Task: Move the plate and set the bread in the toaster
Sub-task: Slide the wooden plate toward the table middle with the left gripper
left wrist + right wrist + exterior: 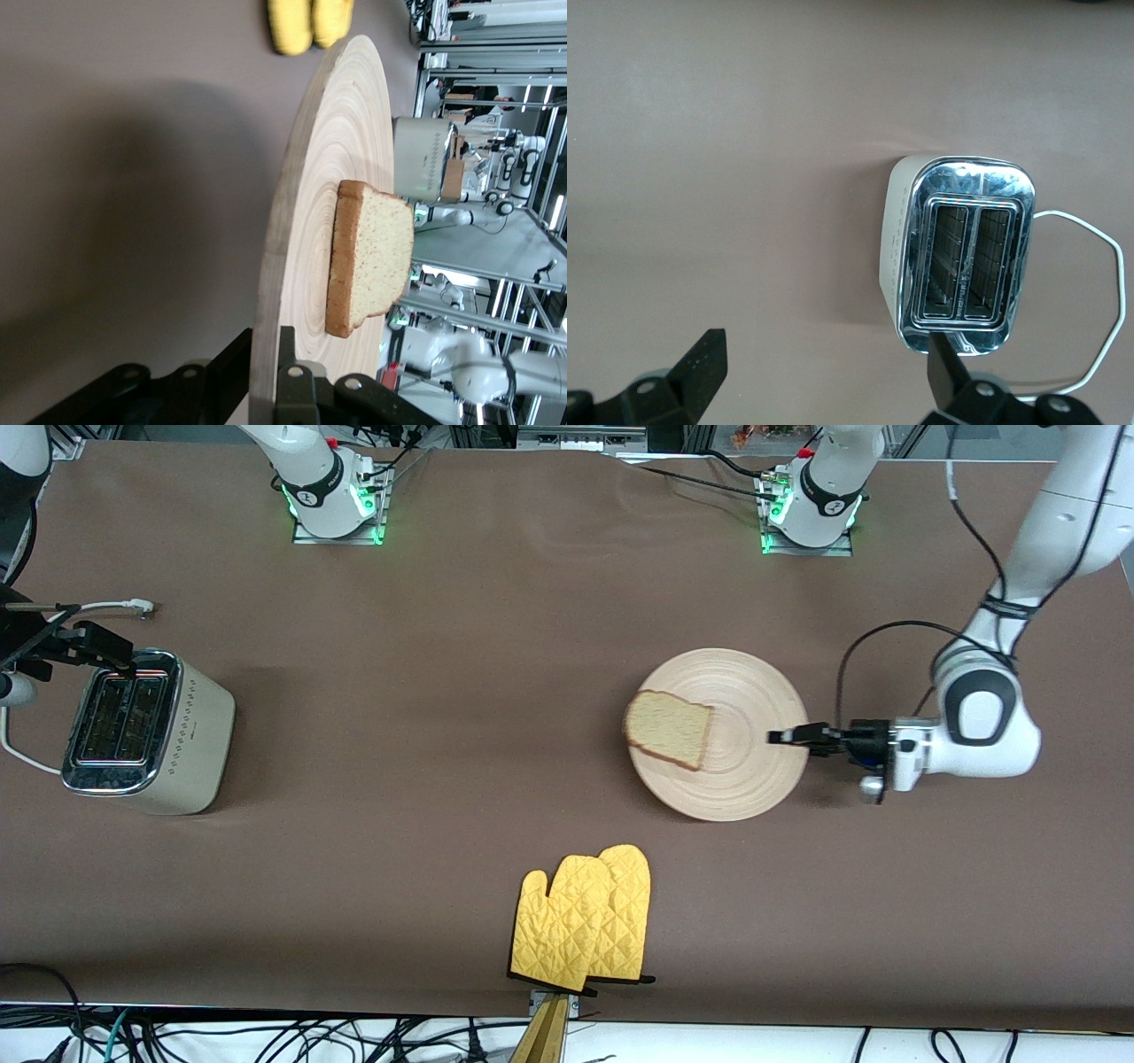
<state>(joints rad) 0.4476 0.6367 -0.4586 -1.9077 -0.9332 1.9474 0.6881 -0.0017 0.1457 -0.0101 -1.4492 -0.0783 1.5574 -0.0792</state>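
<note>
The wooden plate [744,691] is held up above the left arm's end of the table. The bread [669,728] lies flat on it, on the side toward the toaster, overhanging the rim a little. My left gripper [784,737] is shut on the plate's rim on the side away from the bread; in the left wrist view the gripper [266,345] has one finger above and one below the plate [345,133], with the bread [376,252] past it. The toaster [177,726] stands at the right arm's end. My right gripper [84,646] hovers open and empty above the toaster [966,257]; its own view shows it [822,350] open wide.
Yellow oven mitts [585,921] lie near the table's front edge, nearer to the front camera than the plate. The toaster's white cord [106,607] runs off toward the arm bases. Bare brown table lies between the toaster and the plate.
</note>
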